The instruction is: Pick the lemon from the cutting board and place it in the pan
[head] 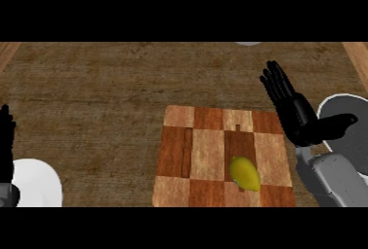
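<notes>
A yellow lemon (245, 173) lies on the checkered wooden cutting board (205, 146), toward its near right part. My right hand (295, 109) stands open just right of the board, fingers straight and pointing away, thumb out to the right, above and right of the lemon without touching it. Behind that hand, at the right edge, sits the grey pan (348, 119) with a pale rim, partly hidden by the hand and forearm. My left hand (6, 138) rests open at the left edge, fingers up.
A white round object (39, 187) sits at the lower left beside my left forearm. A small pale object (248, 43) peeks in at the top edge. Brown counter surface stretches left of and behind the board.
</notes>
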Motion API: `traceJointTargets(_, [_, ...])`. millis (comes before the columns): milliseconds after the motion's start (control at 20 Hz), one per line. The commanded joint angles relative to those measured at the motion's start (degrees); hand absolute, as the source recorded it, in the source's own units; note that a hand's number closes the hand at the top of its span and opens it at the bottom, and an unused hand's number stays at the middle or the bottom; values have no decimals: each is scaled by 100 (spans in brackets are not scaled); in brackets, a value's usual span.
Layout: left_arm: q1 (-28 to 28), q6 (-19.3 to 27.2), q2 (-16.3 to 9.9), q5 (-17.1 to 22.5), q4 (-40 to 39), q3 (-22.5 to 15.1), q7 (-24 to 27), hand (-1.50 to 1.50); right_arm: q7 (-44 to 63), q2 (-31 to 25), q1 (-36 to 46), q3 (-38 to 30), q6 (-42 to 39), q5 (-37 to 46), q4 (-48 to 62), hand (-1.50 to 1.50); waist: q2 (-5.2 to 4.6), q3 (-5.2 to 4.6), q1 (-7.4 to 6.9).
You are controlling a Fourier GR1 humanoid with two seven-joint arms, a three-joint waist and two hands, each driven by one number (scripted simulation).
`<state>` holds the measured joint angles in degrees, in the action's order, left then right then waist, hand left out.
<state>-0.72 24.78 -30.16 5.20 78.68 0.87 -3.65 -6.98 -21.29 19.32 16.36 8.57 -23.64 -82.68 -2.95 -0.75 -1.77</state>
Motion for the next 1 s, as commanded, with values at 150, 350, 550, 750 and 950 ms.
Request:
traceJointTargets(150, [-471, -712, 875, 287, 726, -902, 558, 0, -123, 51, 663, 498, -2039, -749, -287, 150, 273, 82, 65])
traceJointTargets(350, [-507, -1020, 1818, 438, 1064, -1754, 1041, 0, -429, -877, 580, 247, -2339, -131, 313, 150, 244, 74, 229])
traceJointTargets(550, [-527, -1248, 1765, 606, 913, -1636, 1057, 0, -1900, -1718, -201, 1, -4252, -373, 569, -150, 260, 87, 231])
traceJointTargets(750, [-473, -1220, 1799, 437, 1235, -1859, 844, 0, -3191, -2058, -25, -101, -4449, 953, 1103, -150, 275, 90, 144])
traceJointTargets(950, [-222, -1414, 1866, 420, 865, -1784, 1387, 0, -2893, -2076, 601, -2, -4444, 1417, 1028, -150, 284, 76, 122])
